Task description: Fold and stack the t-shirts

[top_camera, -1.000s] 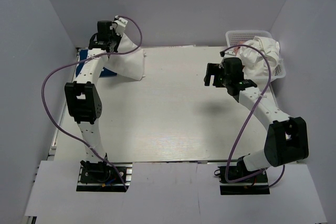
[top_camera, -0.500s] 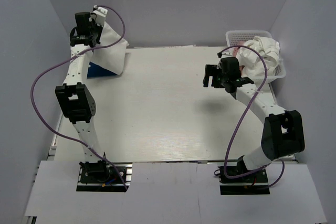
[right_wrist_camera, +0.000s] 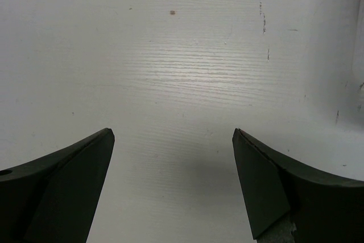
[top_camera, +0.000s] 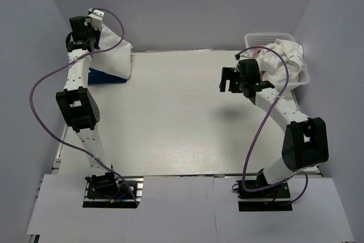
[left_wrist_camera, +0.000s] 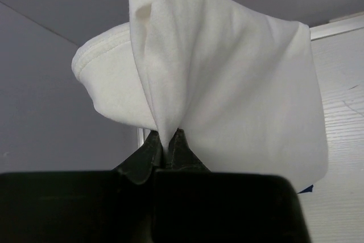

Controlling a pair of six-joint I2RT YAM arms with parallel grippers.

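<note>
My left gripper (top_camera: 94, 27) is shut on a white t-shirt (top_camera: 112, 55) and holds it up over the table's far left corner. The shirt hangs down onto a folded dark blue t-shirt (top_camera: 104, 77). In the left wrist view the fingertips (left_wrist_camera: 152, 143) pinch a fold of the white t-shirt (left_wrist_camera: 227, 83), and a blue corner (left_wrist_camera: 306, 188) shows below it. My right gripper (top_camera: 227, 80) is open and empty above bare table, left of the basket; its jaws stand wide apart in the right wrist view (right_wrist_camera: 173, 135). Another white t-shirt (top_camera: 286, 52) and a bit of pink cloth (top_camera: 259, 54) lie bunched in the basket.
A white plastic mesh basket (top_camera: 302, 78) stands at the far right of the white table (top_camera: 182, 123). Grey walls close in the left, back and right sides. Purple cables loop off both arms.
My left arm has swung left and back with the white t-shirt, from beside the blue shirt to above it. My right gripper has stayed in place and stays open.
</note>
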